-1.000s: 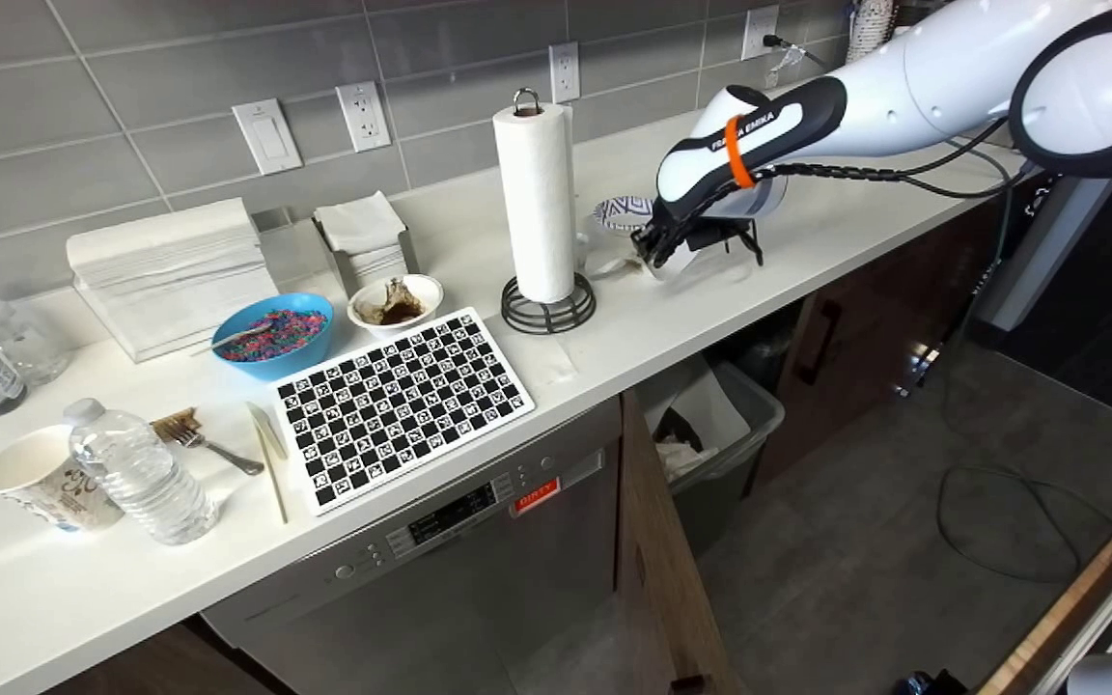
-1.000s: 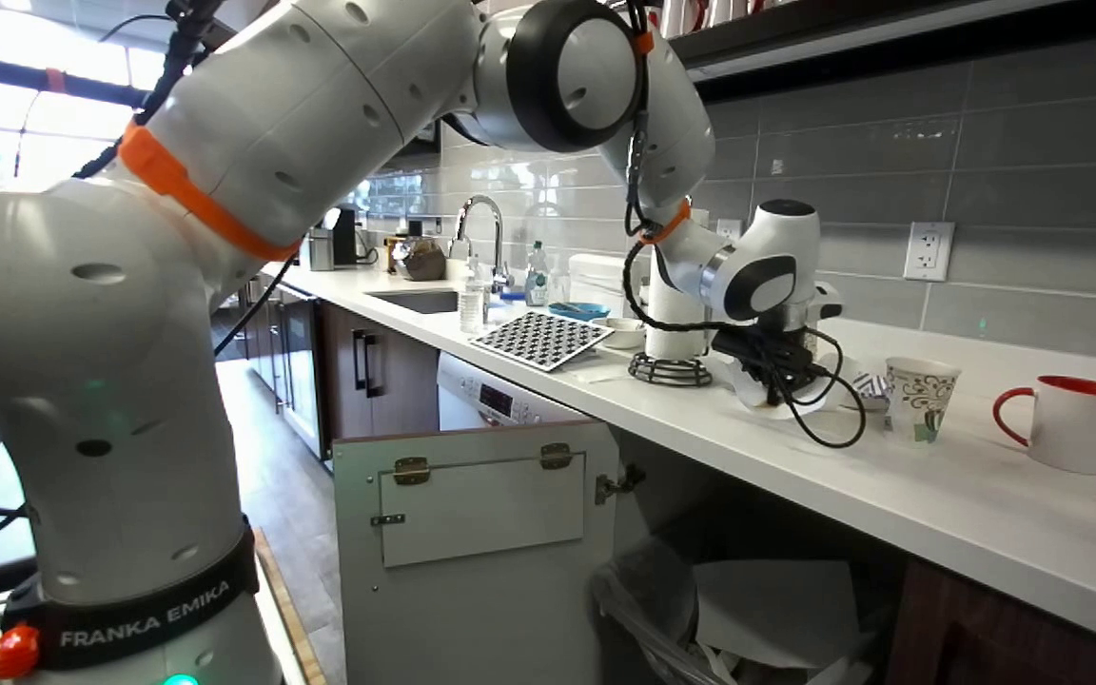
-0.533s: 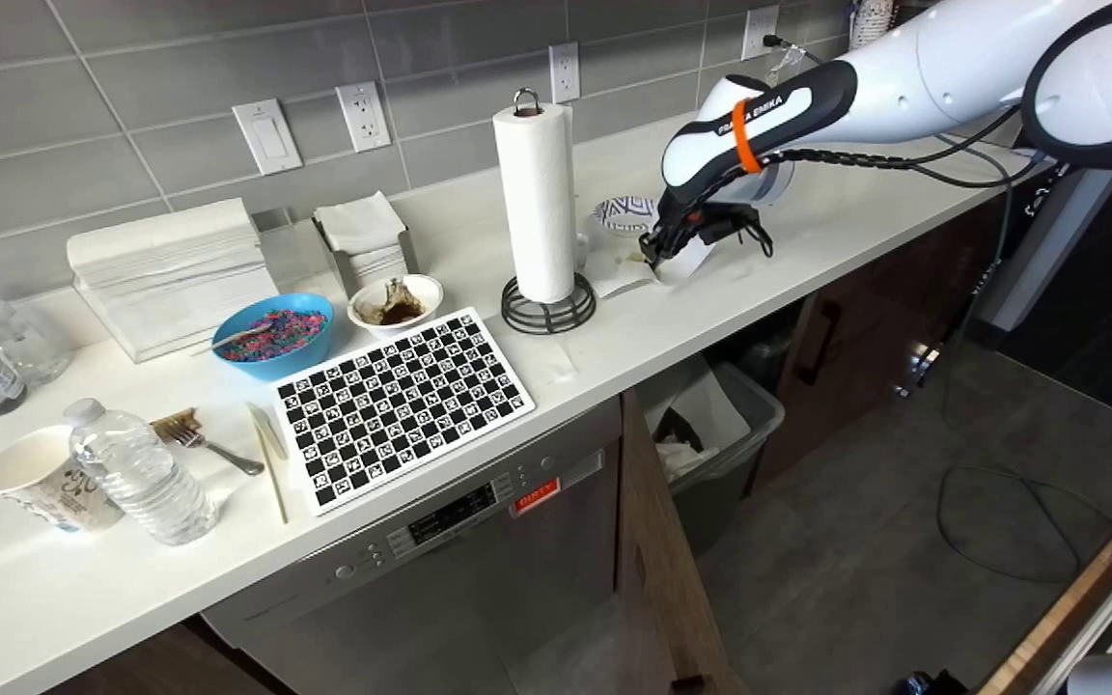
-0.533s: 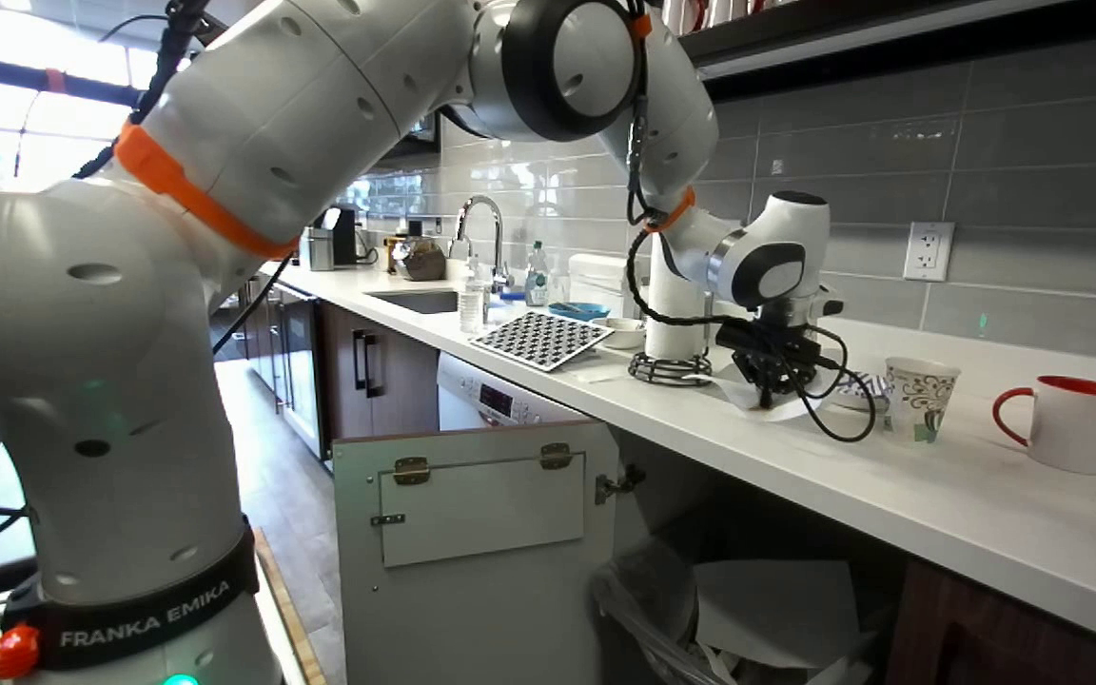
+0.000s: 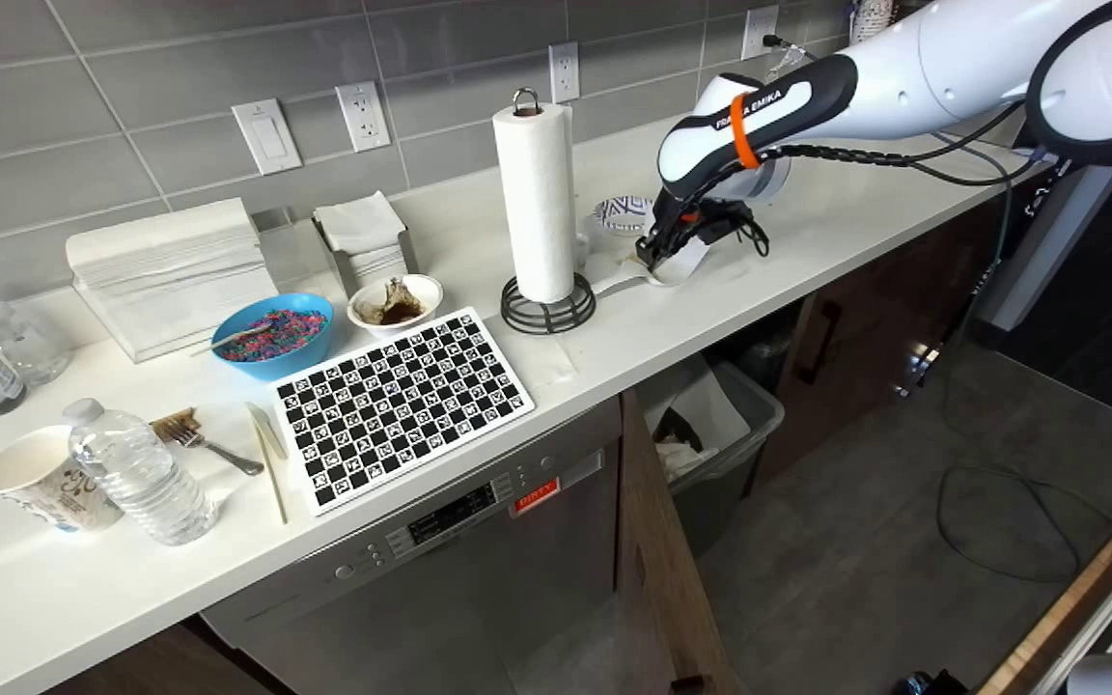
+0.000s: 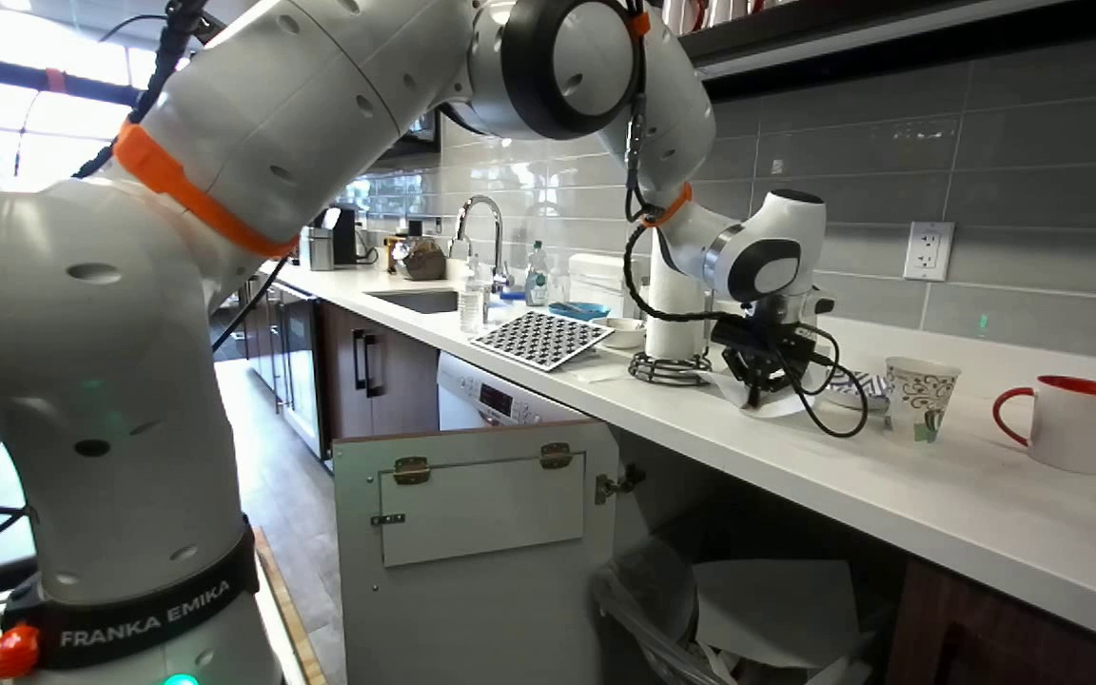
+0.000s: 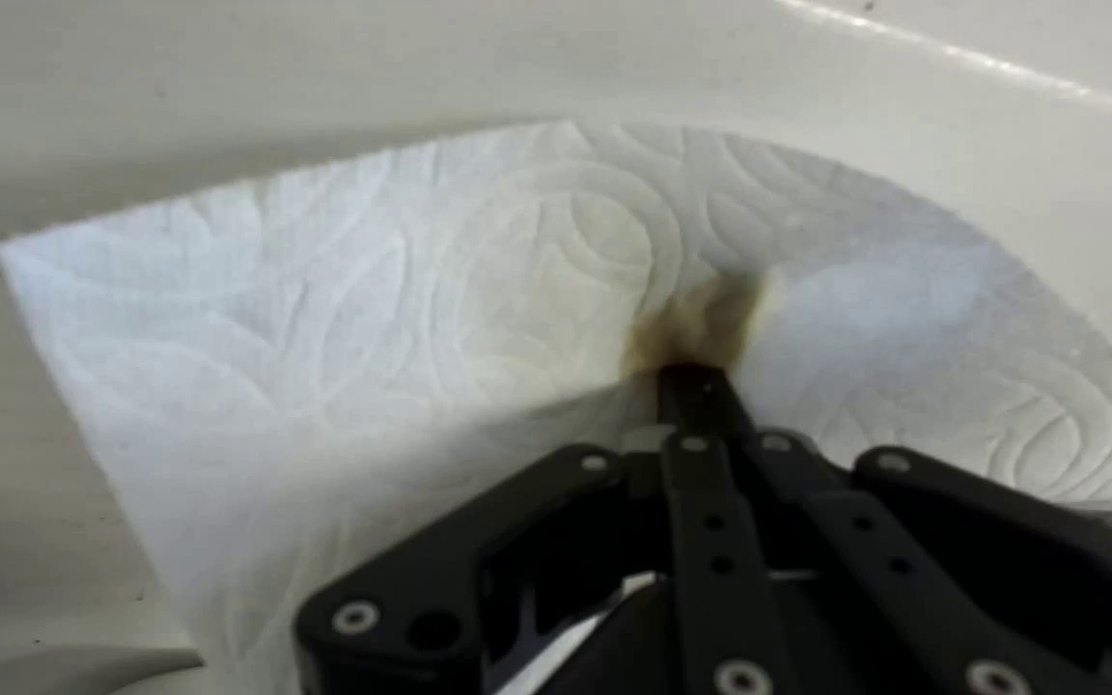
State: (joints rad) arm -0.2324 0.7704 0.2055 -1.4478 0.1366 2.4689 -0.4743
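My gripper (image 7: 694, 379) points down at the counter with its black fingers pressed together. They appear to pinch the middle of a white embossed paper towel (image 7: 324, 319), right at a brown stain (image 7: 701, 323). The towel spreads to both sides, its right part curving up. In both exterior views the gripper (image 5: 649, 261) is low over the counter, the towel (image 6: 781, 407) around its tips. Just behind stands a small blue-and-white patterned bowl (image 5: 624, 212). The fingertips' contact with the counter is hidden by the towel.
A paper towel roll (image 5: 537, 212) on a black wire stand is close by. A paper cup (image 6: 919, 400) and a red-handled mug (image 6: 1071, 423) stand along the counter. The counter's front edge (image 6: 890, 523) is near, above an open cabinet with a bin (image 5: 710, 425).
The gripper has shifted slightly over the counter and its wrist has tilted, the paper towel moving and changing shape with it. The other objects stay where they were.
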